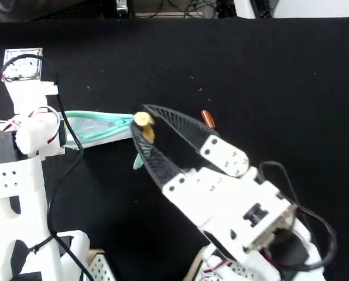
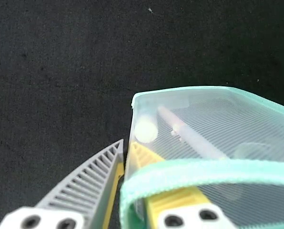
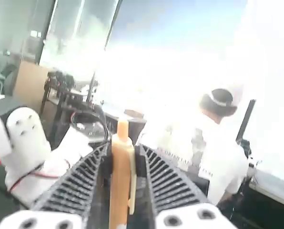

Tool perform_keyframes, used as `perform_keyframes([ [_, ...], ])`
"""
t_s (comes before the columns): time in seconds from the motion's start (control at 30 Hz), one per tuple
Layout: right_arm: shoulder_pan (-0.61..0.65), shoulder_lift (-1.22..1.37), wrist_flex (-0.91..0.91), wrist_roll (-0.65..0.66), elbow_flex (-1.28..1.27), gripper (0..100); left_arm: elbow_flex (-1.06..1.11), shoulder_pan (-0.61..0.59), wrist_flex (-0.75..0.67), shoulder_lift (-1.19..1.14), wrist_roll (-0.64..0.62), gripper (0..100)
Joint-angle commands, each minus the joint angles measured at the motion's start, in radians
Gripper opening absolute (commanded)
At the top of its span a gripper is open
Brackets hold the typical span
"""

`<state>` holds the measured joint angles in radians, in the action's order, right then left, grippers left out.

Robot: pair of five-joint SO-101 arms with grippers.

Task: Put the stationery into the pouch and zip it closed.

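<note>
A translucent pouch with teal edging lies on the black table, its mouth facing right. My left gripper is shut on the pouch's rim, the yellow finger inside and the grey finger outside. A pale pen-like stick lies inside the pouch. My right gripper is shut on a yellow-orange pen, held just off the pouch's open end. In the right wrist view the pen stands between the black fingers.
A small orange-brown item lies on the table to the right of the right gripper. A teal bit shows under the lower black finger. The left arm's white body stands beyond the pen.
</note>
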<state>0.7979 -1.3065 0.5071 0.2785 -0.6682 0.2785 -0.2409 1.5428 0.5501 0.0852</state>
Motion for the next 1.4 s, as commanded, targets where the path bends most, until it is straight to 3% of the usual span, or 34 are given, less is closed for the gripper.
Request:
perform_keyframes([
  [0.0,0.052,0.056,-0.095,-0.006,0.042,1.2,0.059,-0.022,-0.021,-0.02,0.012,3],
  [0.13,0.126,0.096,-0.176,-0.04,0.042,1.2,0.059,-0.022,-0.021,-0.02,0.012,3],
  [0.4,0.126,0.226,-0.394,-0.04,-0.094,1.2,0.059,-0.022,-0.021,-0.02,0.014,3],
  [0.57,0.006,0.314,-0.585,-0.04,-0.249,1.2,0.059,-0.022,-0.021,-0.02,0.014,3],
  [0.7,-0.071,0.335,-0.611,-0.043,-0.355,1.2,0.059,-0.022,-0.021,-0.02,0.014,3],
  [0.9,-0.043,0.311,-0.288,-0.041,-0.331,3.0,0.059,-0.022,-0.021,-0.02,0.014,3],
  [1.1,0.002,0.312,0.189,-0.049,0.008,24.0,0.059,-0.022,-0.021,-0.02,0.014,3],
  [1.27,-0.008,0.305,0.431,-0.044,0.315,24.7,0.059,-0.022,-0.021,-0.02,0.014,3],
  [1.37,-0.081,0.303,0.506,-0.046,0.443,20.4,0.059,-0.022,-0.021,-0.02,0.014,3],
])
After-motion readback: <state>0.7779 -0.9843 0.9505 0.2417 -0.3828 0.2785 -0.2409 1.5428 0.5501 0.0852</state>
